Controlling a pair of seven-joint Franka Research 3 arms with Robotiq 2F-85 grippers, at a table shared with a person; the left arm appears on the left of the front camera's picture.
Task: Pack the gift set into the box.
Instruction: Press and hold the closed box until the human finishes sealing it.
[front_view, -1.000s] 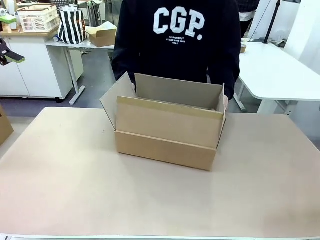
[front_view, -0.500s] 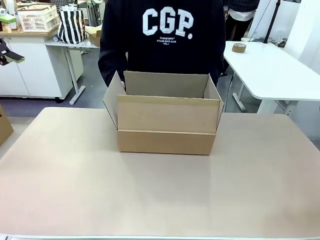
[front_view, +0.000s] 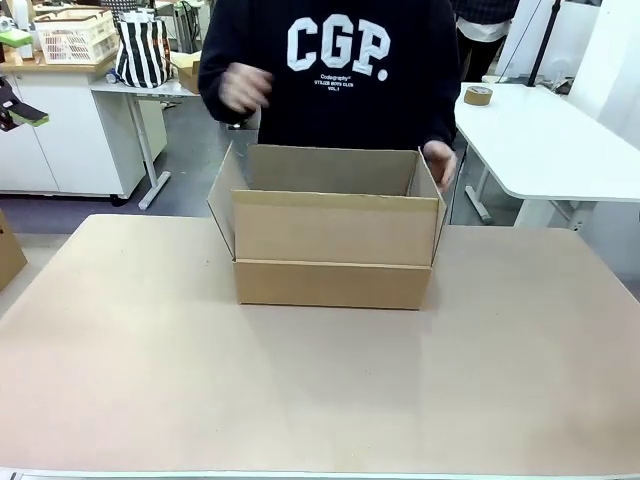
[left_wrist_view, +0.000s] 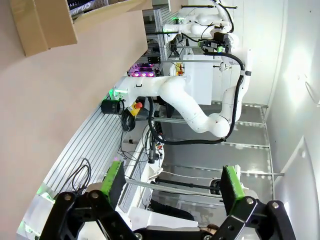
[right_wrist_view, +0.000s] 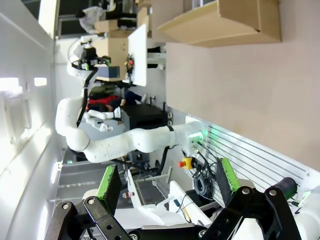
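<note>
Since half a second ago the box has not shifted. What has changed is the person's hands, one now off its side flap. One hand is lifted to chest height and blurred; the other hand hangs just by the far right corner. (A second ago the carton sat skewed; it now lies square.)

- **Box:** it rests on the tan table, at the far middle and just in front of the person. Its long axis runs left to right, parallel to the robot's edge. The top is open, the near flap stands upright and the left flap splays outward. The near flap hides the inside, so I cannot tell what it holds. Its faces carry no print or label.
- **Left gripper:** the green pads are spread wide with nothing between them. The box lies ahead of the fingers and well apart, at the view's top left corner.
- **Right gripper:** the fingers are likewise parted and empty, with the box far ahead at the top.
- **Reach:** the carton sits about midway between the arms, so I judge neither clearly nearer. Either would have to reach forward over the table and come in from above.
- **Writing:** the sweatshirt reads "CGP." in white block letters. The small lines beneath are too fine to read.
- **Beyond:** a tape roll lies on the white table behind.
</note>
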